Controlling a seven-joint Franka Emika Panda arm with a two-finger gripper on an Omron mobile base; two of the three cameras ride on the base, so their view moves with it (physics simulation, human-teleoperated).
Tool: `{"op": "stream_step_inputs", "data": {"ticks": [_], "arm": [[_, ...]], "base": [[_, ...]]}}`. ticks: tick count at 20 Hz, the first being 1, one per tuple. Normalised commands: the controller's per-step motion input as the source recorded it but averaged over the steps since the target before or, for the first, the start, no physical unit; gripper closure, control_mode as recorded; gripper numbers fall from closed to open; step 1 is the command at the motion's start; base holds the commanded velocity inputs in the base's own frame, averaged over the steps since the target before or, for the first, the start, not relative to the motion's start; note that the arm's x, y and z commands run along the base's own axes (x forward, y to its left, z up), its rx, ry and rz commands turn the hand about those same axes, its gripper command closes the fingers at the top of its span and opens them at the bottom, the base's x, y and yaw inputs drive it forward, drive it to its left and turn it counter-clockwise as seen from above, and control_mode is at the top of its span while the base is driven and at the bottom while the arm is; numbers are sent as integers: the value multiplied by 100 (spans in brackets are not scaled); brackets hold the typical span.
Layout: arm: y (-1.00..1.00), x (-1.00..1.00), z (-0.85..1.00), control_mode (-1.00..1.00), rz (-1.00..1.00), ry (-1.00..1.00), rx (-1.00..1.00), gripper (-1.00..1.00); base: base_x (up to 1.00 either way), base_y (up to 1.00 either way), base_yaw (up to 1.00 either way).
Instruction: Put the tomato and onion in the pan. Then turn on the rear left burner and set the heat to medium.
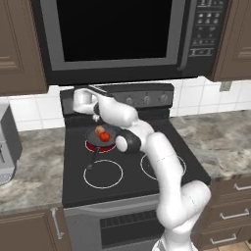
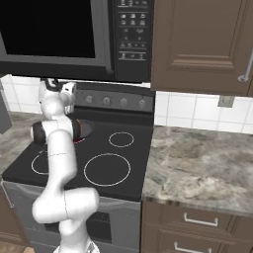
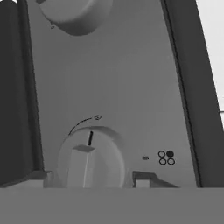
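The black pan (image 1: 94, 135) sits on the rear left burner (image 1: 92, 146), which glows red under it. Inside the pan lie the red tomato (image 1: 105, 137) and the tan onion (image 1: 99, 130), touching each other. My gripper (image 1: 96, 89) reaches over the pan to the stove's back panel. In the hand view it (image 3: 89, 180) straddles a round grey knob (image 3: 89, 157). The fingertips (image 3: 143, 180) stand just off the knob's sides with small gaps, and nothing is held. The knob's pointer mark aims up along a curved line. From the right, the pan (image 2: 85, 127) is partly hidden behind my arm.
More knobs (image 1: 146, 99) line the back panel, and one (image 3: 72, 15) shows at the top of the hand view. A microwave (image 1: 112, 34) hangs close above the stove. Two large front rings (image 1: 103, 174) mark the glass. A grey appliance (image 1: 6, 147) stands on the left counter.
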Motion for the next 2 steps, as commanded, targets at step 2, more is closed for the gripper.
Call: {"op": "stream_step_inputs", "data": {"ticks": [2], "arm": [[16,64,-21,-100,44,27,-40,100]], "base": [[0,0,0]]}}
